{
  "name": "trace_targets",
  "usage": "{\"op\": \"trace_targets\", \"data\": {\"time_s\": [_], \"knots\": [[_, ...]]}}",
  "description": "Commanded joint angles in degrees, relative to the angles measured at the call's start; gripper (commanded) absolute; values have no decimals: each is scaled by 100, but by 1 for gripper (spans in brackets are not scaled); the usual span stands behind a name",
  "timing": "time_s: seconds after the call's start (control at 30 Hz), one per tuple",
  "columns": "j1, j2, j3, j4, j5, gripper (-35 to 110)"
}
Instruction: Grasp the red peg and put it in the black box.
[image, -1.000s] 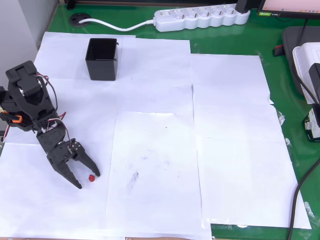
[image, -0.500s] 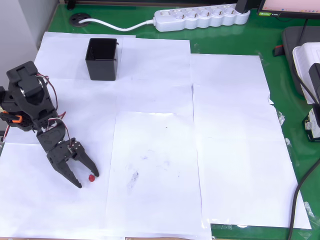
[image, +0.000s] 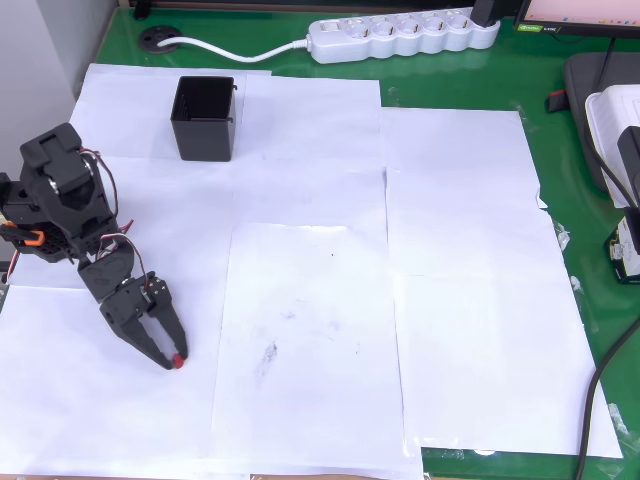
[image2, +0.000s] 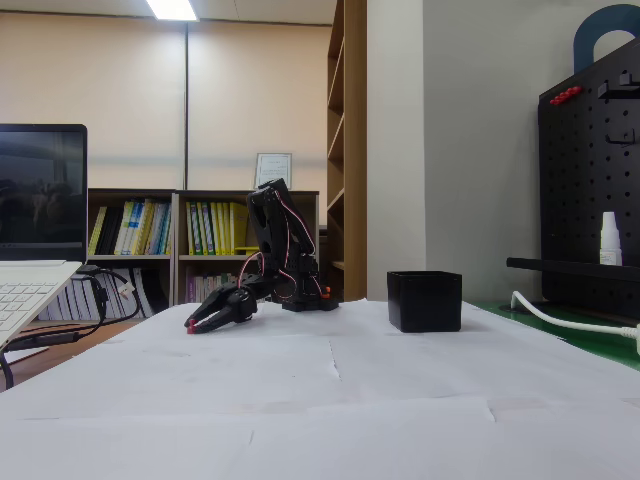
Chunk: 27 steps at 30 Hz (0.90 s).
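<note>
The jaws are drawn nearly together, the two black fingers meeting at their tips with the red peg (image: 178, 361) pinched between them. In the overhead view the gripper (image: 172, 358) points down and to the right of the picture, low over the white paper sheets (image: 310, 300) that cover the green table (image: 560, 180), and the peg shows as a small red dot right at the very end of the fingers, half covered by them. The fixed view has the same thing from the side: the gripper (image2: 192, 326) reaches out to the left of the picture, just above the paper, with a speck of red (image2: 189, 328) at its tip. Whether the peg is lifted clear of the paper or resting on it under the closed tips is hard to tell at this size.

The black box (image: 204, 118) stands upright on the paper well apart from the gripper, toward the top of the overhead view and slightly to the right of the arm's base. In the fixed view the box (image2: 425, 300) sits to the right of the arm, open side up. A white power strip (image: 400, 34) lies along the far edge of the table, beyond the box.
</note>
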Motion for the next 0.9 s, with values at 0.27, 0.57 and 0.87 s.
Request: {"op": "trace_targets", "data": {"time_s": [0.27, 0.57, 0.87], "knots": [[-105, -35, -44, -18, 97, 0], [-554, -1063, 185, 202, 615, 0], [-1143, -2092, 905, 1028, 1187, 0]]}}
